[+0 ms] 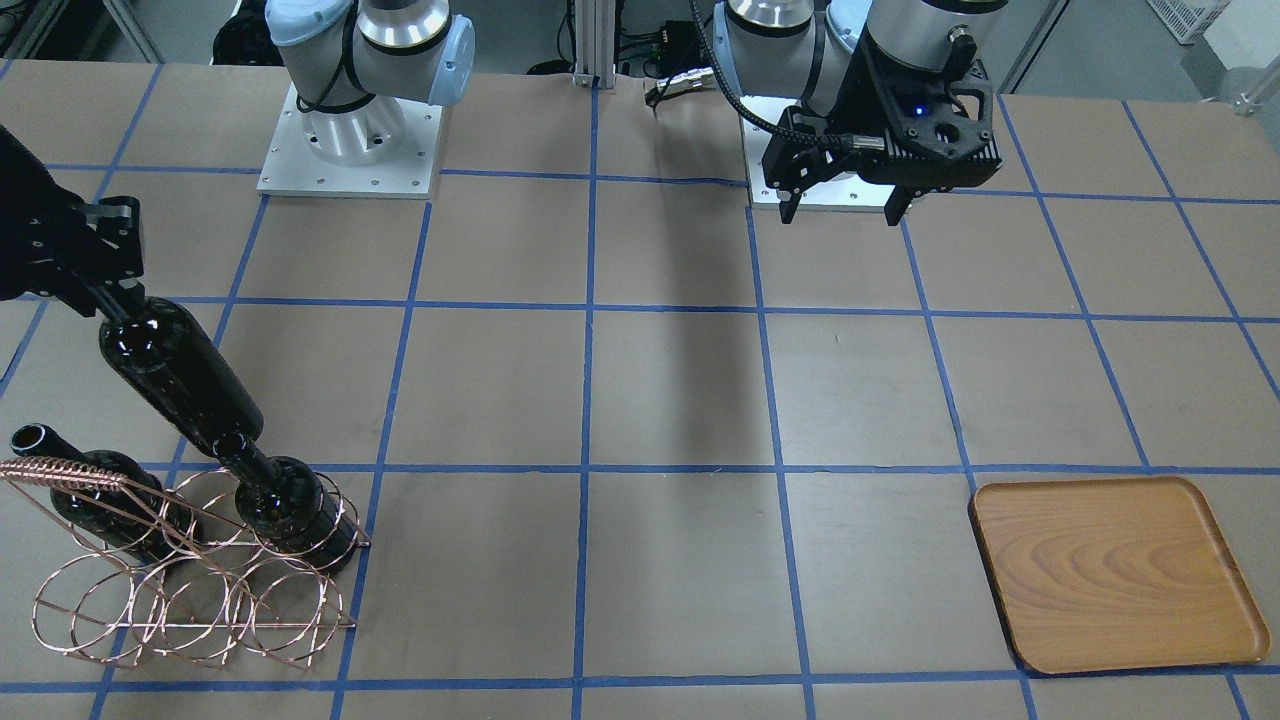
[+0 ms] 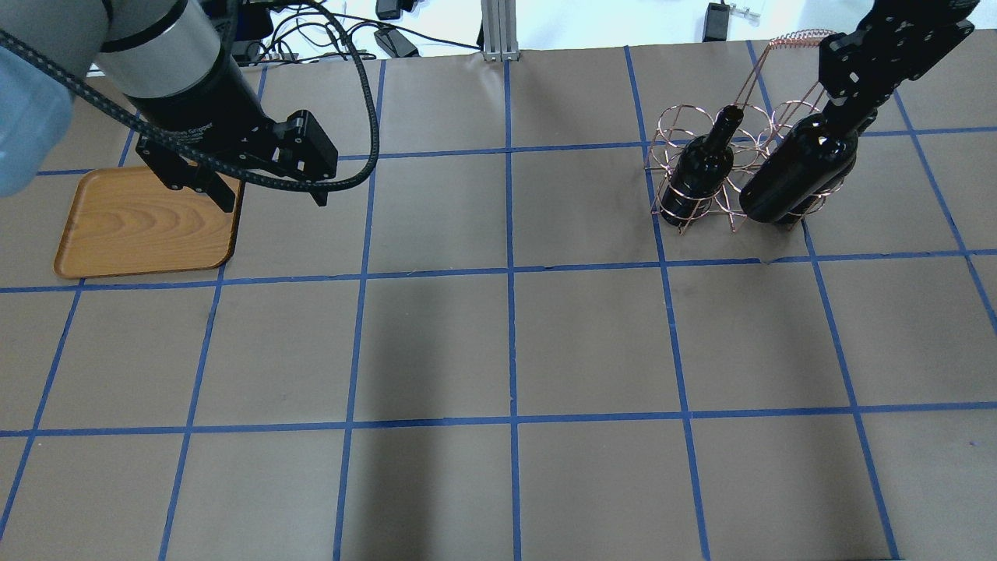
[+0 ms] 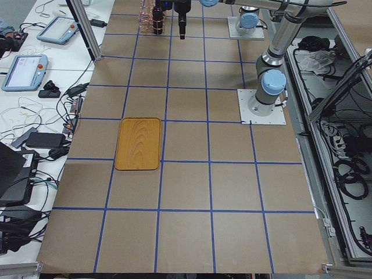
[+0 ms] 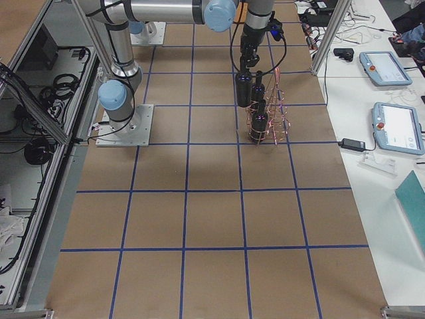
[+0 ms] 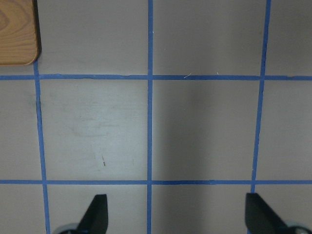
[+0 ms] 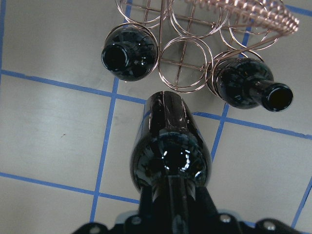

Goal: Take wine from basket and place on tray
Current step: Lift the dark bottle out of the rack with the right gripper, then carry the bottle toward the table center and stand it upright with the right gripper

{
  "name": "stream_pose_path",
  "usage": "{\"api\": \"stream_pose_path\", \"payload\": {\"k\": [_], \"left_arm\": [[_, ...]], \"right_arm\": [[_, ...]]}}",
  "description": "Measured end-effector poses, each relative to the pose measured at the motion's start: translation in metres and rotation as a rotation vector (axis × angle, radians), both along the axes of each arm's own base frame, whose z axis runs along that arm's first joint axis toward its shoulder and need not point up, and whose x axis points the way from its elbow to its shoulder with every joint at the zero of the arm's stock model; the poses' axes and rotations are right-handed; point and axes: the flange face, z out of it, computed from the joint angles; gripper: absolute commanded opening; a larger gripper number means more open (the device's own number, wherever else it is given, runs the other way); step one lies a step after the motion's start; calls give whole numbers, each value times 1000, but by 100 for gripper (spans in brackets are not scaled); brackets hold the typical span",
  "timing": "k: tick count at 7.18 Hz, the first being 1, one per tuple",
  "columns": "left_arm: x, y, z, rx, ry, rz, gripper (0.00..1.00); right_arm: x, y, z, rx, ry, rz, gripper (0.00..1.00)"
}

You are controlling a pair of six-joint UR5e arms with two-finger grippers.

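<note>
We see the tray (image 2: 132,234) lying well apart from the basket (image 1: 195,590), toward the table's opposite end. The wine (image 2: 798,175) hangs just beside the basket, its long axis near upright and neck up. Our right gripper (image 2: 843,113) is clamped on that neck. The left gripper (image 2: 274,201), fingers spread and empty, hovers far from the basket in that same direction. We judge the carry must run away from the basket, across the table.

Robotics lab, blue-taped grid table (image 1: 680,400), teach pendants (image 4: 397,127), loose cables (image 3: 349,168), aluminium framing (image 3: 84,29)
</note>
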Motion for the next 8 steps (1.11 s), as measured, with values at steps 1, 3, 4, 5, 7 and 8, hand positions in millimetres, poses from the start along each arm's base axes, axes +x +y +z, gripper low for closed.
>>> {"api": "stream_pose_path", "payload": {"k": [1,3,4,5,7,8], "left_arm": [[0,0,0,0,0,0,100],[0,0,1,-1,-1,0,100],[1,1,1,-2,-2,1,100],[2,1,2,-4,-2,-4,100],[8,2,5,-9,-8,-24,100],[21,2,9,-12,-19,-43,100]], "right_arm": [[9,4,-2,28,-4,-14,0],[54,12,-8,70,1,-63,0],[85,15,-13,80,6,-95,0],[116,17,-19,84,7,-129,0],[191,22,-38,72,10,-195,0],[228,27,-49,60,1,-228,0]]}}
